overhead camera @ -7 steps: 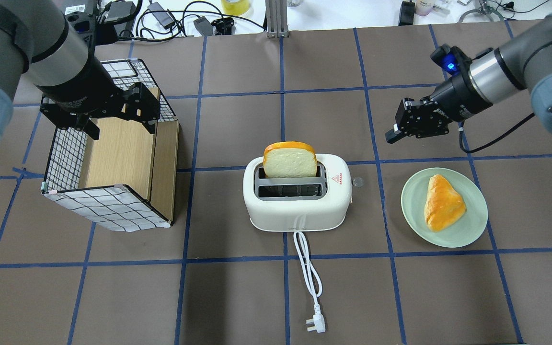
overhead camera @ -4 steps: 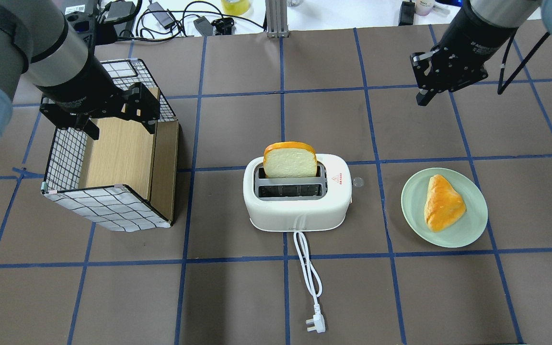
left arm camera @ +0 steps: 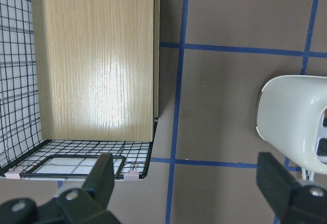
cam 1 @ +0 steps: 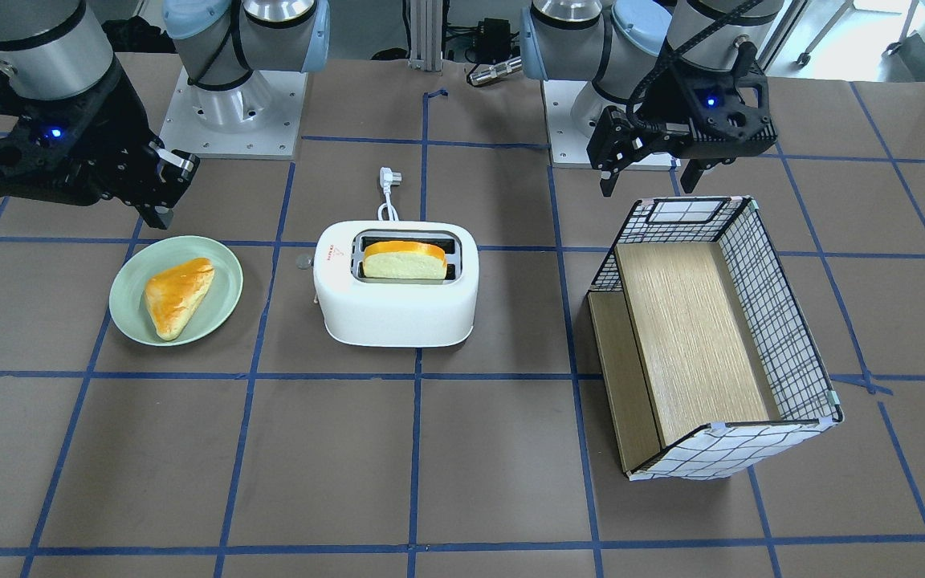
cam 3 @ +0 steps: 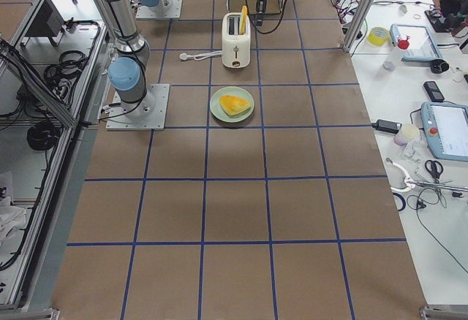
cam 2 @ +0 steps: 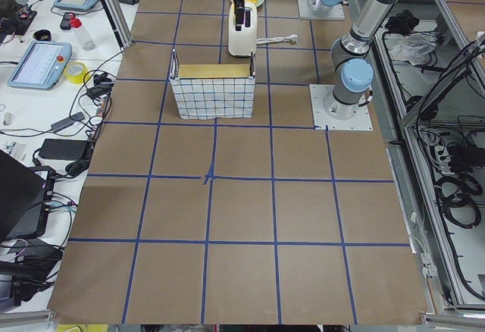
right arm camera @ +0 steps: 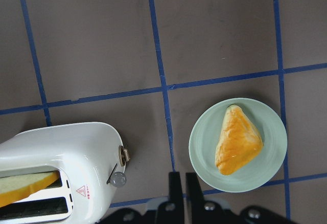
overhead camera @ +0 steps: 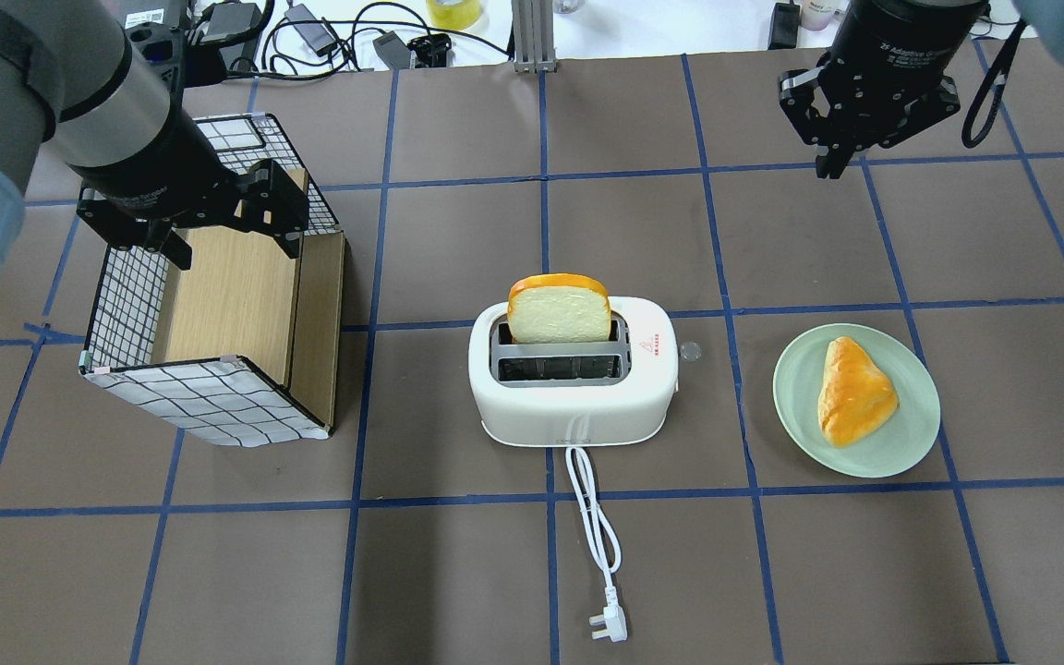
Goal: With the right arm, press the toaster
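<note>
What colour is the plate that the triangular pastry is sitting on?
Pale green; the plate shows best in the right wrist-mounted view.

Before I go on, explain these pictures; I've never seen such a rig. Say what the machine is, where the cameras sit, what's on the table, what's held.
It is a two-armed robot, each arm ending in a two-finger gripper. Four cameras watch from outside: above it, facing it, at either end; two ride on the wrists. On the table: a white toaster with a bread slice in one slot, a green plate with a pastry, a wire crate. The left gripper hangs open by the crate; the right gripper is shut, empty.
</note>
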`<state>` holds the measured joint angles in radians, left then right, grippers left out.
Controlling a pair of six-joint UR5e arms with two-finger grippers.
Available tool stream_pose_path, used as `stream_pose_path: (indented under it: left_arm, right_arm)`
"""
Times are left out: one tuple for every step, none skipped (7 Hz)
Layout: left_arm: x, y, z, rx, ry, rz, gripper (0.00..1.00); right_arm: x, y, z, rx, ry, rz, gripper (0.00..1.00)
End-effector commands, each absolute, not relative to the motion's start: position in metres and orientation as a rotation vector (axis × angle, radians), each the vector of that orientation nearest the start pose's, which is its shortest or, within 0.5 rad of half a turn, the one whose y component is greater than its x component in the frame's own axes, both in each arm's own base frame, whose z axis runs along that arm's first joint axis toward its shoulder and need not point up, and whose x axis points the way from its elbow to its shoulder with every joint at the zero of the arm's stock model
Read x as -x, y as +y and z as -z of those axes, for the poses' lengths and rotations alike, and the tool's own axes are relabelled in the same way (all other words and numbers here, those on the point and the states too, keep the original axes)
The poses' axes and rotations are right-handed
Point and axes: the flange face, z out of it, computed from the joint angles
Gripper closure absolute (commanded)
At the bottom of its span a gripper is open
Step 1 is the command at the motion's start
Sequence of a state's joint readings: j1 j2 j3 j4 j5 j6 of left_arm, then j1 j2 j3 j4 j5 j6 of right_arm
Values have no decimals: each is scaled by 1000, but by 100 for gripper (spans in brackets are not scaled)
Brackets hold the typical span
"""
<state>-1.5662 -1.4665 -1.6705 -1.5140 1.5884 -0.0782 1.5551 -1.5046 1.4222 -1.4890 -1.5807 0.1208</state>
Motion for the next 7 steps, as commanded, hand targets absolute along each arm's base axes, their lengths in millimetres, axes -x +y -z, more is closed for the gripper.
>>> stream_pose_path:
  left_arm:
    - [129, -454, -494, 130, 3121, 97, 0]
    - [130, -454, -494, 130, 3123, 97, 0]
    - [129, -454, -494, 130, 3121, 97, 0]
    - [129, -454, -494, 130, 3121, 97, 0]
    - [129, -454, -494, 130, 3121, 97, 0]
    - [129, -454, -494, 130, 3121, 97, 0]
    - [129, -454, -494, 130, 3121, 97, 0]
  right_arm:
    - [-125, -516, -534, -198, 3135, 22, 0]
    - [-126, -510, -544, -197, 3131, 60, 0]
    - [-126, -506, -548, -197, 3132, 74, 0]
    - [-126, -505, -549, -197, 3132, 79, 0]
    - [-127, -505, -549, -196, 3125, 76, 0]
    - [-128, -505, -549, -194, 3120, 78, 0]
    - [-128, -505, -548, -194, 3120, 76, 0]
